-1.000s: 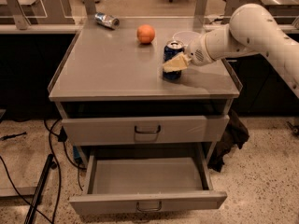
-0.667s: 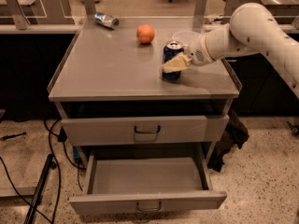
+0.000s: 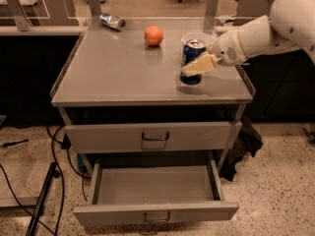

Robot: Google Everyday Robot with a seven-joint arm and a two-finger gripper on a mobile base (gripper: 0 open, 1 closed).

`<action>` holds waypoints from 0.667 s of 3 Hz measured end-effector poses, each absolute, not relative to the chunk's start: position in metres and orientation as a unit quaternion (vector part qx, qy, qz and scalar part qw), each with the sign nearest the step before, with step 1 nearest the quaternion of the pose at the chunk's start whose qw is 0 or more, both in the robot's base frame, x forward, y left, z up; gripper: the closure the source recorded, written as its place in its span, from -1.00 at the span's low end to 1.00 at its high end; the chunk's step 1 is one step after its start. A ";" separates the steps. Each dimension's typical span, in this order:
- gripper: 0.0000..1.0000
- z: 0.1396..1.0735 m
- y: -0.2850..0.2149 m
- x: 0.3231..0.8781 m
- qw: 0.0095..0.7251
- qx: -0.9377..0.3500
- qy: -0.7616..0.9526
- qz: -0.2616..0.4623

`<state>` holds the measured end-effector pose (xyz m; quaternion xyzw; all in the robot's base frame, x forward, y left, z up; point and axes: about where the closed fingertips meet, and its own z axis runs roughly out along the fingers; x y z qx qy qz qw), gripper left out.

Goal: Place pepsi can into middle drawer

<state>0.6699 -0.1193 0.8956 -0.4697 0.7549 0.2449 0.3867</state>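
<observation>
The pepsi can [image 3: 191, 58] is held upright just above the grey cabinet top [image 3: 118, 73], near its right front. My gripper [image 3: 198, 64] reaches in from the right and is shut on the can, with one cream finger [image 3: 201, 65] across its front; the other finger is hidden behind it. The can's base is just above the top. The middle drawer [image 3: 155, 187] is pulled open below and is empty, its bar handle [image 3: 157, 217] facing me.
A white bowl [image 3: 199, 37] sits just behind the can. An orange [image 3: 153, 35] and a silver crushed can [image 3: 112, 21] lie at the back. The upper drawer [image 3: 152, 136] is closed. Cables [image 3: 54, 181] lie on the floor at left.
The pepsi can and my gripper have shifted a little to the right together. The orange, the bowl and the drawers have not moved.
</observation>
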 end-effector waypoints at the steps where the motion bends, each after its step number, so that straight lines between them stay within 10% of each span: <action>1: 1.00 0.925 -0.127 0.621 0.392 -0.474 0.746 0.254; 2: 1.00 0.912 -0.125 0.613 0.379 -0.475 0.751 0.259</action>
